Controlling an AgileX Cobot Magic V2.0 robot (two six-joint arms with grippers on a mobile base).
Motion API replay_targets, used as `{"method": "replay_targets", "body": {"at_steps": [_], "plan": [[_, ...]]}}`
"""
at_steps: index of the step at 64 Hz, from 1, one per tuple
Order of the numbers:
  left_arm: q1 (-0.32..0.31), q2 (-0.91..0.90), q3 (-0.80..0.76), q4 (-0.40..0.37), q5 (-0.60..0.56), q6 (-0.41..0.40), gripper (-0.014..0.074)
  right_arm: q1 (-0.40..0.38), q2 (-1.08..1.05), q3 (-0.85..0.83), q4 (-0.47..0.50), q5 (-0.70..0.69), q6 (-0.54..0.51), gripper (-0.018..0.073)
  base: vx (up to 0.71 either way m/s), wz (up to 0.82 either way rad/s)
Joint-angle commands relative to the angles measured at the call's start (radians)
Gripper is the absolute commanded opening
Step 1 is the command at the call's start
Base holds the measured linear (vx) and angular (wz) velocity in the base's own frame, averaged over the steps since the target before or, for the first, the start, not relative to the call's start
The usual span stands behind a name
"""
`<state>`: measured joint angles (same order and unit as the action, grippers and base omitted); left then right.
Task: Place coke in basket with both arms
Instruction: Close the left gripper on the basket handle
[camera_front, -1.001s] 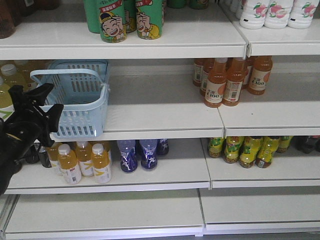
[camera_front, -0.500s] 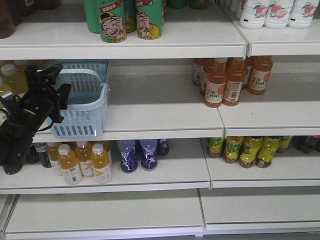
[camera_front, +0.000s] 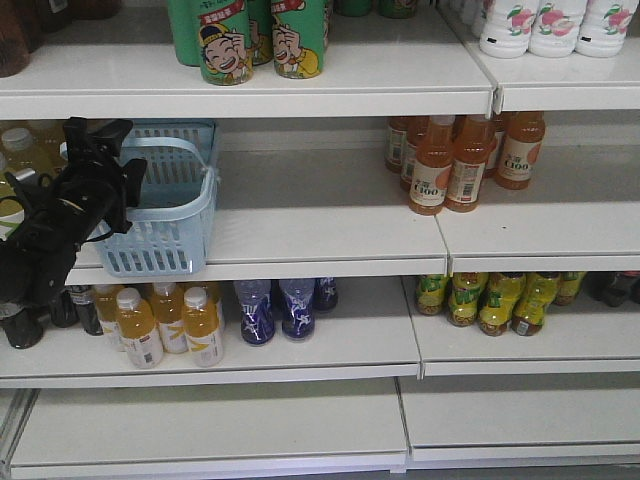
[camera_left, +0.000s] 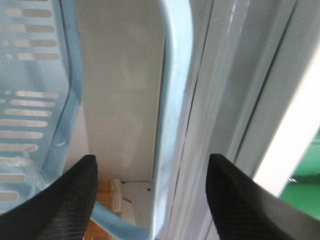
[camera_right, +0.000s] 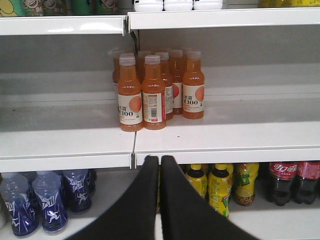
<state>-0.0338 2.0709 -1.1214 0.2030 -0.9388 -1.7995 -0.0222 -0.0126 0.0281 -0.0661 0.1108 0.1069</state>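
While the left gripper hangs spread either side of the hoop handle of the basket, nothing is grasped. The right gripper, pinched closed and empty, faces orange bottles — the coke stands on the shelf below them, so everything remains.

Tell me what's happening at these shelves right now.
The left gripper is at the light-blue basket on the middle shelf. It is open, with the hoop handle running between its fingers but not yet clamped. The right gripper is shut with nothing in it, facing the orange bottles. No bottle shows in the basket.
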Motion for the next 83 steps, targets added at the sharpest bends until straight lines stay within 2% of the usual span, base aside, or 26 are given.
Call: {"method": "replay_targets", "body": {"at_steps": [1,16,25,35,46,52,61,69,76,83], "plan": [[-0.001,-0.042,-0.051,-0.032,-0.041,0.016,0.0459,-0.006,-0.014,0.015,-0.003,-0.077,-0.005,-0.0004,0.00,0.00],[-0.001,0.000,-0.124,-0.034,-0.048,0.016,0.0453,-0.006,-0.014,0.015,-0.003,-0.077,-0.005,-0.0004,0.00,0.00],[-0.001,0.006,-0.134,-0.063,-0.056,0.016,0.0413,-0.006,-0.014,0.015,-0.003,-0.077,-0.005,-0.0004,0.00,0.00],[-0.001,0.006,-0.134,-0.064,-0.077,0.016,0.0293,-0.006,-0.014,0.015,-0.003,-0.077,-0.005,-0.0004,0.00,0.00],[-0.001,0.006,-0.134,-0.064,-0.085,0.016,0.0075,-0.006,-0.014,0.015,-0.003,-0.077,-0.005,-0.0004,0.00,0.00],[-0.001,0.006,-0.134,-0.064,-0.098,0.017,-0.0010,-0.006,-0.014,0.015,-0.003,-0.077,-0.005,-0.0004,0.00,0.00],[-0.001,0.006,-0.133,-0.057,-0.161,0.017,-0.0008,-0.006,-0.014,0.015,-0.003,-0.077,-0.005,-0.0004,0.00,0.00],[-0.001,0.006,-0.133,-0.029,-0.277,0.016,-0.0008,-0.006,-0.014,0.015,-0.003,-0.077,-0.005,-0.0004,0.00,0.00],[-0.001,0.006,-0.133,0.035,-0.357,0.004,-0.0008,-0.006,-0.014,0.015,-0.003,-0.077,-0.005,-0.0004,0.00,0.00],[-0.001,0.006,-0.133,0.134,-0.363,-0.071,-0.0008,-0.006,-0.014,0.015,-0.003,-0.077,-0.005,-0.0004,0.00,0.00]]}}
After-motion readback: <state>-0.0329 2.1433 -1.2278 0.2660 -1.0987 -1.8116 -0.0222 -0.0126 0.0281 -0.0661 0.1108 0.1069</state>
